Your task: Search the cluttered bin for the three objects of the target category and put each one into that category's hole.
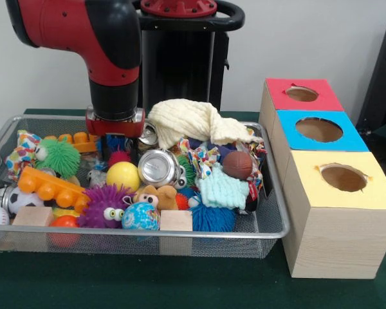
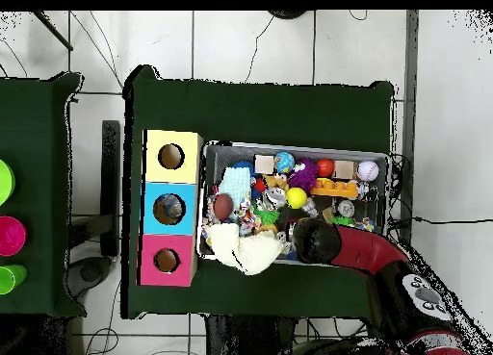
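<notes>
The wire-mesh bin (image 1: 271, 226) sits on the green table, packed with toys; it also shows in the overhead view (image 2: 386, 161). My gripper (image 1: 118, 148) reaches down into the bin's back, left of centre, just above a pink fuzzy ball (image 1: 119, 157) and a yellow ball (image 1: 123, 175). A silver can (image 1: 158, 167) lies right beside it. What it holds, if anything, is hidden among the toys. In the overhead view the arm's end (image 2: 308, 232) covers the gripper. Three wooden boxes with holes stand beside the bin, topped red (image 1: 280, 87), blue (image 1: 289, 122) and yellow (image 1: 309, 183).
Also in the bin: a cream cloth (image 1: 193, 121), brown ball (image 1: 237, 165), light-blue knit (image 1: 223, 188), blue fuzzy ball (image 1: 212, 217), globe ball (image 1: 140, 216), purple fuzzy toy (image 1: 105, 205), orange brick (image 1: 51, 187), green fuzzy ball (image 1: 58, 158), wooden blocks (image 1: 175, 221).
</notes>
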`<act>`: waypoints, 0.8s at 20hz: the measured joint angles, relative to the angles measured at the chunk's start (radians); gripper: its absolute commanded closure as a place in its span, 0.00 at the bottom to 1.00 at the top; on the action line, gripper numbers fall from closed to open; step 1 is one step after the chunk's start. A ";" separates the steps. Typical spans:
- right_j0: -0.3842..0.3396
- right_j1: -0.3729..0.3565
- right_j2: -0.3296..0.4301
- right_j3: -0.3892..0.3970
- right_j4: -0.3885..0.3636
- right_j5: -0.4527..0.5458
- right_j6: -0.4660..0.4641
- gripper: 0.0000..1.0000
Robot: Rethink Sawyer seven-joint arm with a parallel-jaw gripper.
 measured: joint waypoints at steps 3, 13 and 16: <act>0.020 -0.008 -0.029 -0.008 0.016 0.015 0.000 0.00; 0.029 -0.012 -0.124 -0.019 0.037 0.046 0.000 0.00; 0.029 -0.013 -0.143 -0.019 0.042 0.047 0.000 0.00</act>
